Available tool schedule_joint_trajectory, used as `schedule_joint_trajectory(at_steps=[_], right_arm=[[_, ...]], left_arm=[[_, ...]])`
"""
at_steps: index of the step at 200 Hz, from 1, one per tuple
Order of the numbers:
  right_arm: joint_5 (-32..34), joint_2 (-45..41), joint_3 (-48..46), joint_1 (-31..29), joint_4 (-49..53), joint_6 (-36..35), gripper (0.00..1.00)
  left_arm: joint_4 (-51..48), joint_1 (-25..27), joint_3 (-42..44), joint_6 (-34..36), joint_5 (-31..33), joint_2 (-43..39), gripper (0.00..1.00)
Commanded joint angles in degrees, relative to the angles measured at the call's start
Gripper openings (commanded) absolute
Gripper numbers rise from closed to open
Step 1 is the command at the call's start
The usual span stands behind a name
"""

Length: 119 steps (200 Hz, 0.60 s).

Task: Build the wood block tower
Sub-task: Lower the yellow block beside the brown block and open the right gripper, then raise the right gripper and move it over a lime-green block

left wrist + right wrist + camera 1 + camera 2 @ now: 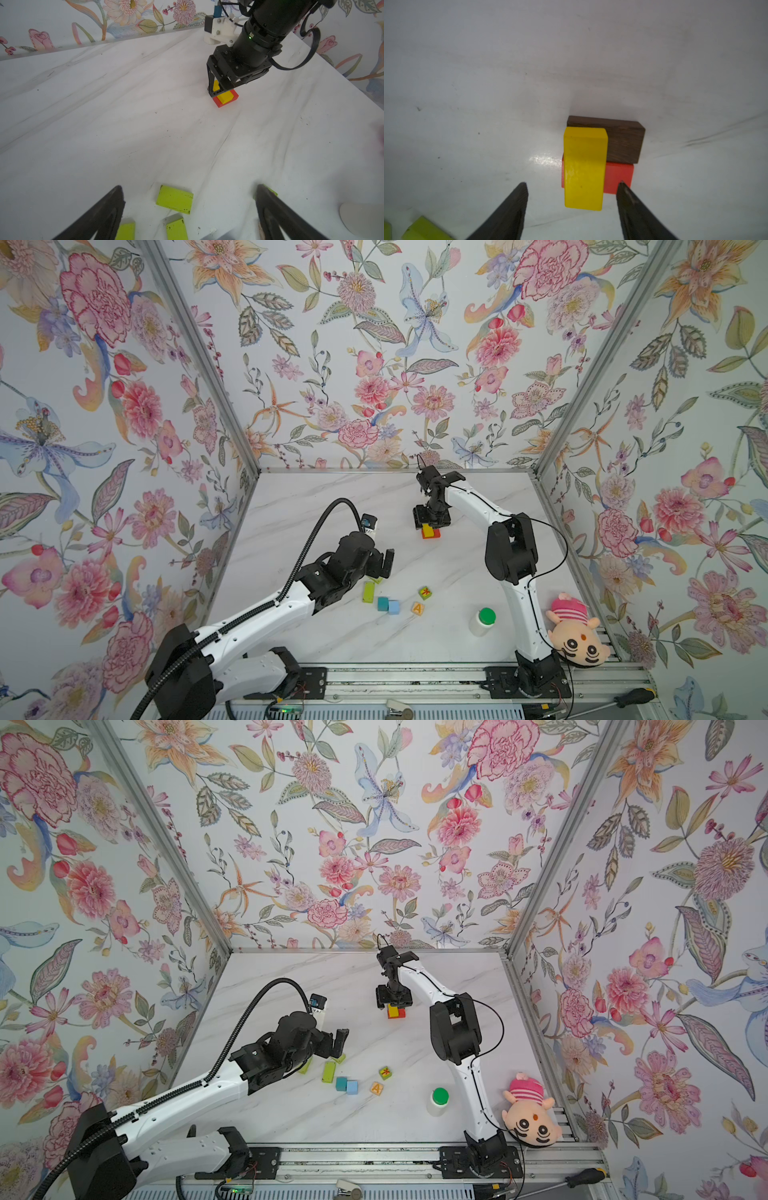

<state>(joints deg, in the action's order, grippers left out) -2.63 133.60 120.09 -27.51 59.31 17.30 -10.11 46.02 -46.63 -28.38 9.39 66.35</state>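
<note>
Both top views: right gripper [431, 524] covers tower [432, 534] top.

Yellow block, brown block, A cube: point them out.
yellow block [585, 169], right wrist view, top face.
brown block [625, 143], right wrist view, top face.
A cube [418, 608], in a top view, lettered face.

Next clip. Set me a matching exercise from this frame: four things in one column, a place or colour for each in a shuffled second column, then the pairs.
1. yellow block
2. brown block
3. teal cube
4. white bottle

A. touching the light-blue cube
B. green-capped
C. lying across two other blocks
D. beside the red block, partly under another block

Pairs: 1-C, 2-D, 3-A, 4-B
</note>
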Motion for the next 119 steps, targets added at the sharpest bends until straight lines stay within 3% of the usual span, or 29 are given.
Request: schedule_joint_trajectory(at_steps=[1, 59, 119], right_arm=[[-0.65, -5.93, 2.17, -0.2, 2.11, -0.17, 0.71], [1.66, -13.67, -8.26, -3.26, 2.35, 0.63, 0.7], [4.13, -20.93, -20.95, -9.19, 0.37, 2.97, 0.7]], left_arm=[[0.92, -0.67, 1.85, -1.31, -0.78, -3.12, 0.99], [-1.29, 0.74, 8.75, -6.09, 0.32, -12.5, 0.99], [-7.48, 13.84, 13.99, -16.11, 9.85, -20.99, 0.99]])
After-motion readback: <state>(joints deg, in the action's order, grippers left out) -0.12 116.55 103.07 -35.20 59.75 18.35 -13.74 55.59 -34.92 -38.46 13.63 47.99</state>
